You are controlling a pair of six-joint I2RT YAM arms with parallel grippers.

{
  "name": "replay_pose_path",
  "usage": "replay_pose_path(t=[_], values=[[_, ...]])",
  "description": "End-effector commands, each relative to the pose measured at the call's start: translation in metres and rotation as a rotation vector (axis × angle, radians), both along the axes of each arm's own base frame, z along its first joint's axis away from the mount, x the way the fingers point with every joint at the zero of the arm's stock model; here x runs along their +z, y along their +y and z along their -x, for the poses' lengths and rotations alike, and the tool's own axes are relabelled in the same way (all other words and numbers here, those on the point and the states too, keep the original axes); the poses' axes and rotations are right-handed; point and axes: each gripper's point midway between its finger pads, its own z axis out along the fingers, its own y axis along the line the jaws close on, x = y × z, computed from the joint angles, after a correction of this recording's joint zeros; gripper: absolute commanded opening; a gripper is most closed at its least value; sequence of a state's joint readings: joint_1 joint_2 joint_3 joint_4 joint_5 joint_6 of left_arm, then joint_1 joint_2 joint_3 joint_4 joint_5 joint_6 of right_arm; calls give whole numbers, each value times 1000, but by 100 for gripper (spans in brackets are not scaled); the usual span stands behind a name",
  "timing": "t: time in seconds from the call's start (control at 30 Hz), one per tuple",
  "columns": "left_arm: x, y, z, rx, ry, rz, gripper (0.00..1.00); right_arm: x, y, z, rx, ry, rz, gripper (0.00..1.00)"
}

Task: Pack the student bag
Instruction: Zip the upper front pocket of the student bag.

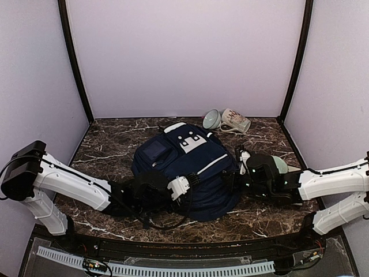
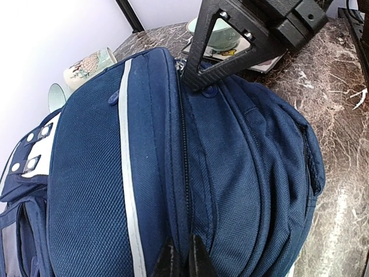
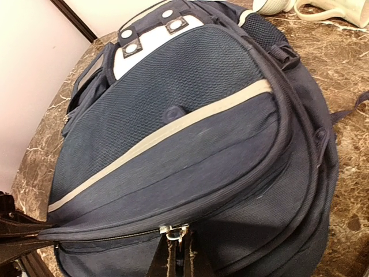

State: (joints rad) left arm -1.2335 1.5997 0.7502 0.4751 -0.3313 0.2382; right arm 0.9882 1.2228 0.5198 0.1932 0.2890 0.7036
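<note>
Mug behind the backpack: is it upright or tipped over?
Tipped over. In the top view the floral mug lies on its side on the marble table behind the navy backpack, beside a tilted bowl.

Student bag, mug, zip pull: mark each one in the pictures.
student bag [image 1: 190,158], top external view, on its navy front panel.
mug [image 1: 236,120], top external view, on its patterned side.
zip pull [image 3: 174,232], right wrist view, on the metal tab.

Large navy-blue backpack [image 1: 184,158]: matt woven cloth, coarse mesh front. Dark veined marble-look tabletop [image 1: 109,144]: smooth, glossy. White printed mug [image 1: 235,120]: glazed ceramic.
</note>
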Motion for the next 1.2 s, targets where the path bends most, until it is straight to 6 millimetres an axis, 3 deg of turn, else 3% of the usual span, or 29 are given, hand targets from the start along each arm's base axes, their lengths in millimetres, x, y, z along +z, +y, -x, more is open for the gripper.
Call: replay_pose_path(t=[0.0, 0.4, 0.63, 0.7, 0.87, 1.03, 1.17], values=[[16, 17, -1, 51, -11, 45, 0, 5, -19, -19, -86, -41, 62, 0], [26, 60, -5, 164, -51, 45, 0, 5, 0, -19, -14, -16, 57, 0], [41, 78, -2, 189, -50, 83, 1, 21, 47, 7, 186, 0, -15, 0], [50, 76, 3, 165, -34, 105, 11, 28, 64, 20, 240, -17, 0, 0], [68, 60, 21, 47, 20, 149, 48, 32, 93, 38, 340, -30, 31, 0], [74, 44, 42, -90, 32, 140, 67, 32, 107, 46, 397, -31, 35, 0], [64, 37, 44, -129, 13, 94, 72, 34, 108, 50, 420, -42, 43, 0]])
